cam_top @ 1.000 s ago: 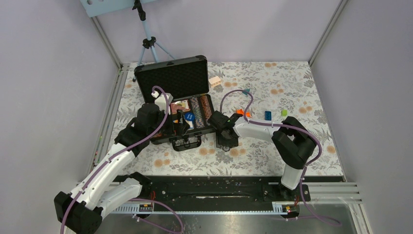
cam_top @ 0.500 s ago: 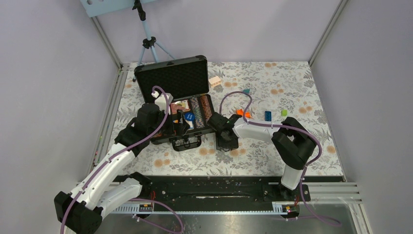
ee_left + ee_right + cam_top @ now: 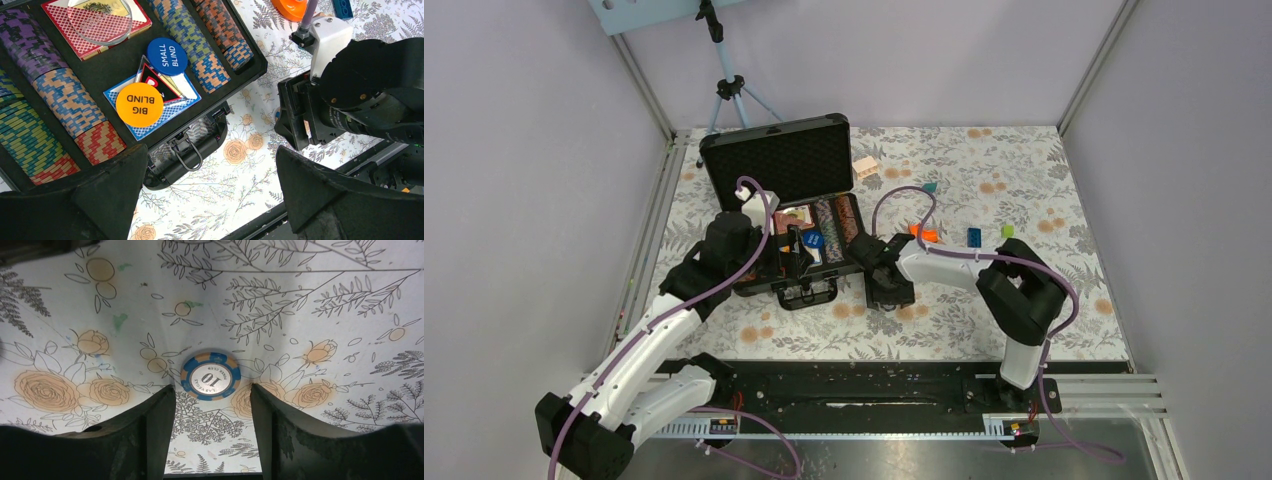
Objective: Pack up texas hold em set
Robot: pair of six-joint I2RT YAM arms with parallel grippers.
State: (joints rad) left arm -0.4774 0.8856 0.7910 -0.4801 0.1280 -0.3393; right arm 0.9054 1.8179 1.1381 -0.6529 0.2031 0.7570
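- Three walls hem the floral surface (image 3: 944,330). Its widest bare stretch lies right of centre and along the near edge, ahead of the arm bases.
- One open briefcase (image 3: 774,165) sits in the far left part, close to the left rail, so there is little room on that side. Its foam-lined lid stands up along the far side.
- Its long axis runs left to right, slightly skewed. The handle (image 3: 186,156) faces the near edge, and the chip rows (image 3: 65,95) lie across the short axis.
- Inside, an orange BIG BLIND disc (image 3: 139,104) rests on a blue-backed card deck (image 3: 172,107), with a blue SMALL BLIND disc (image 3: 167,56) just beside it.
- Left jaws are spread wide over the case's near edge, above the handle, with nothing between them.
- One blue-and-cream poker chip marked 10 (image 3: 210,375) lies flat on the surface outside the case, just off its near right corner.
- Right jaws are parted and straddle that chip at their tips without clamping it. The right arm (image 3: 944,265) crowds the case's right end.
- A rounded orange object (image 3: 921,234), blue block (image 3: 975,237) and green block (image 3: 1007,231) lie just beyond the right arm.
- A beige block (image 3: 865,167) sits by the lid's right end.
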